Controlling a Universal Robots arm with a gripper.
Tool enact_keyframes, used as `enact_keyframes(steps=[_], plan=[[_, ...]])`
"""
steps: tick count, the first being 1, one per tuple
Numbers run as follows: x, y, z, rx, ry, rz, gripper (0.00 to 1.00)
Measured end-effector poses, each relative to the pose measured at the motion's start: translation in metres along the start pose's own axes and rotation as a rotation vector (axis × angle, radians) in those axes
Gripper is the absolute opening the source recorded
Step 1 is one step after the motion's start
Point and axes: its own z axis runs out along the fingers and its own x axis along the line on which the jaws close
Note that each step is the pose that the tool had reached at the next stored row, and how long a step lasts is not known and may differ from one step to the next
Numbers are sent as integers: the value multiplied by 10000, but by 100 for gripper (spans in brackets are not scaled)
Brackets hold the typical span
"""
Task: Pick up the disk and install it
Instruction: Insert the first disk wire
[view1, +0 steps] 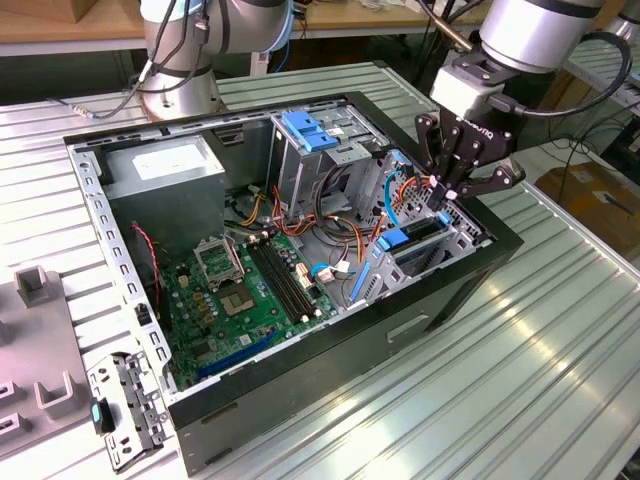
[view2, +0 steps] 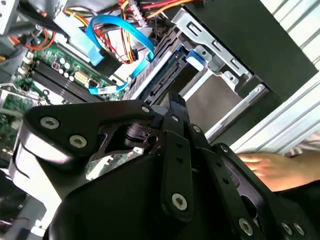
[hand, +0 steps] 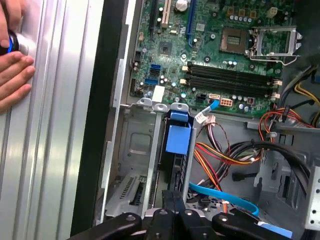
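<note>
Seating step, I'd say: hand (view1: 445, 196) pinched together over the disk (view1: 412, 239) in its bay (view1: 468, 238); you'll need square, steady pressure.

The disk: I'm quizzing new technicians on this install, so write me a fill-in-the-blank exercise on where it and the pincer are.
1. The disk sits in the bay with its ____ handle showing.
2. In the exterior view the pincer hangs ____ the disk.
3. The motherboard inside the open case is ____ in colour.
Missing words: blue; above; green.
</note>
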Motion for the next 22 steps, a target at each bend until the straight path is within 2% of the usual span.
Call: enact_keyframes(steps=[2,5,7,10,18,20,22], plan=[[-2,-2,-23,-29,-9,-249,11],[-2,-3,-79,-48,-14,-405,11],[-2,-10,-87,-50,-18,-469,11],[-7,-53,-89,-50,-15,-555,11],[-19,-219,-85,-42,-16,-784,11],[-17,-244,-84,-51,-33,-955,11],[-16,-244,-95,-57,-39,-1284,11]])
